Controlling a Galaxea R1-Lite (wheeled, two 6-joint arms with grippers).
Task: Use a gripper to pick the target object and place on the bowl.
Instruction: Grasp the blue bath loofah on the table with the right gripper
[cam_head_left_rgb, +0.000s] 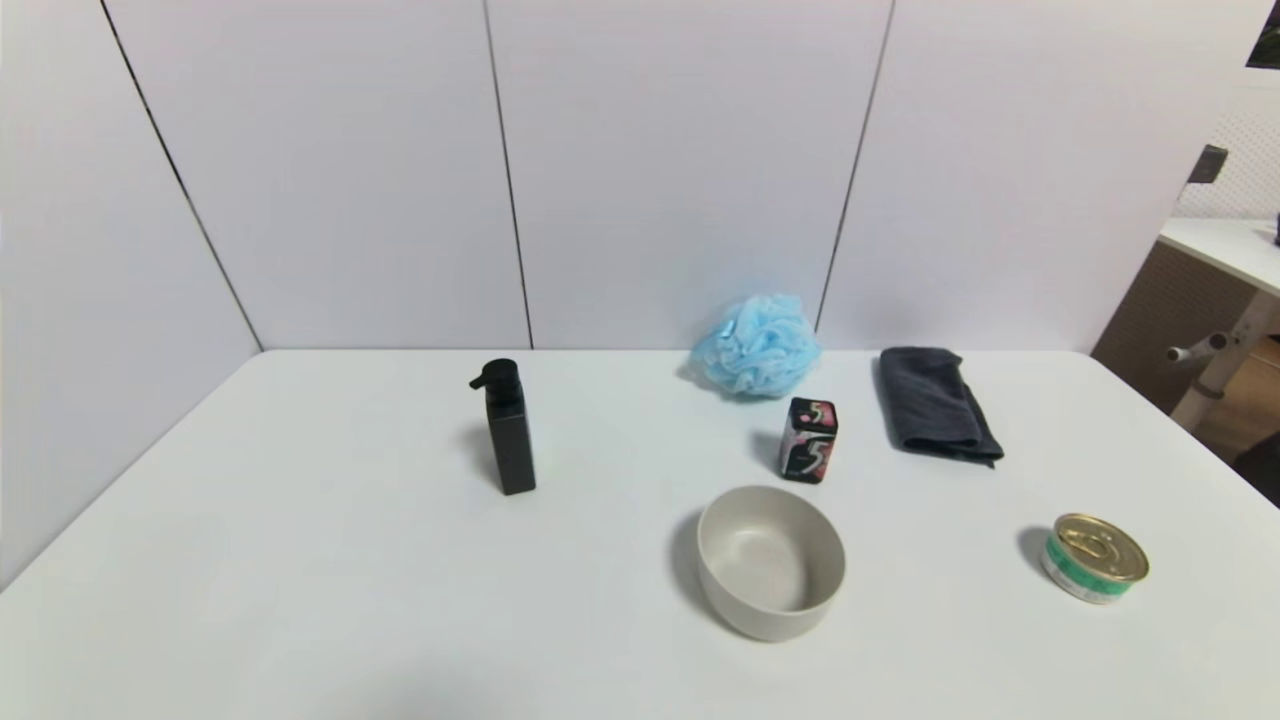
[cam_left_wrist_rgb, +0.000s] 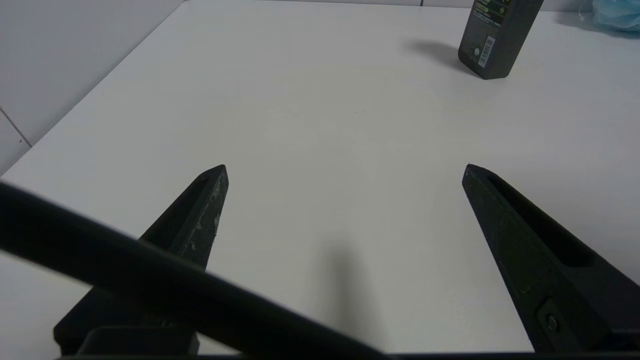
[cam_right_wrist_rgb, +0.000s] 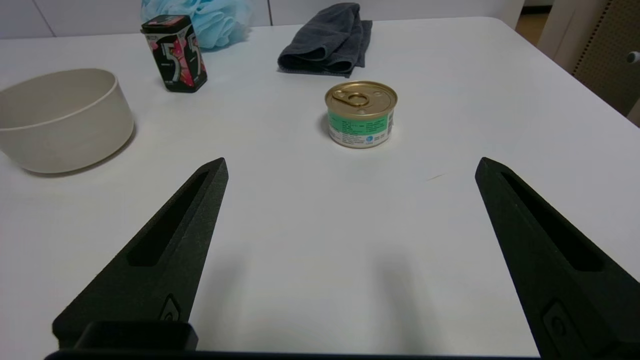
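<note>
Fluffy light blue mesh pouf (cam_head_left_rgb: 757, 343) at worktop's far edge; beige round bowl (cam_head_left_rgb: 771, 560) nearer front edge. Left gripper (cam_left_wrist_rgb: 345, 172), right gripper (cam_right_wrist_rgb: 350, 167) spread wide, empty.

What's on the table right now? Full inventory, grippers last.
bath pouf: 1, light blue, far edge of the table by the wall, behind the gum box
bowl: 1, beige, upright and empty, near centre, in front of the gum box
gum box: 1, black with red and pink print, upright between pouf and bowl
towel: 1, dark grey, folded, right of the gum box
tin can: 1, gold lid with green band, right of the bowl
pump bottle: 1, black, upright, left of centre
table: 1, white
left gripper: 1, black, open over bare table at the near left
right gripper: 1, black, open, near side of the tin can
</note>
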